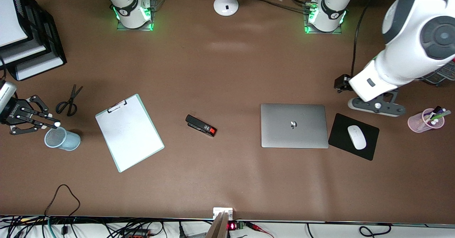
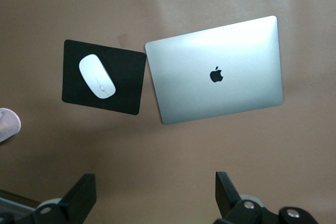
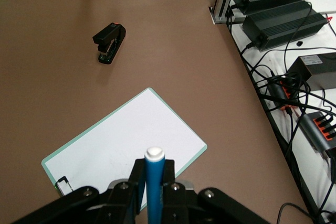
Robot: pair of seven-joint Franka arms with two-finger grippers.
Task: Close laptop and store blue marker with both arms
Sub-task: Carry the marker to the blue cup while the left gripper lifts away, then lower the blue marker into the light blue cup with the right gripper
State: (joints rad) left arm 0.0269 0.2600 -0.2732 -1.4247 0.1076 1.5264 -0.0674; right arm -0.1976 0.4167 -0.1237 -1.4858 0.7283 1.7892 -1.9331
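The laptop [image 1: 293, 125] lies shut on the brown table, lid down with the dark apple logo up; the left wrist view also shows the laptop [image 2: 215, 72]. My left gripper [image 1: 377, 105] hangs open and empty above the table beside the laptop, toward the left arm's end; its fingers [image 2: 79, 198] stand wide apart. My right gripper [image 1: 49, 122] is shut on the blue marker [image 3: 154, 182], whose white end [image 1: 57, 124] sticks out past the fingertips. It hovers high above the rim of a pale blue mesh cup [image 1: 62, 138] at the right arm's end.
A white clipboard [image 1: 129, 131] and a black stapler [image 1: 201, 125] lie mid-table. Scissors [image 1: 69, 101] lie near the mesh cup. A black mouse pad [image 1: 341, 131] with a white mouse [image 1: 356, 136] sits beside the laptop. A pink pen cup [image 1: 424, 120] and black paper trays [image 1: 25, 35] stand at the table ends.
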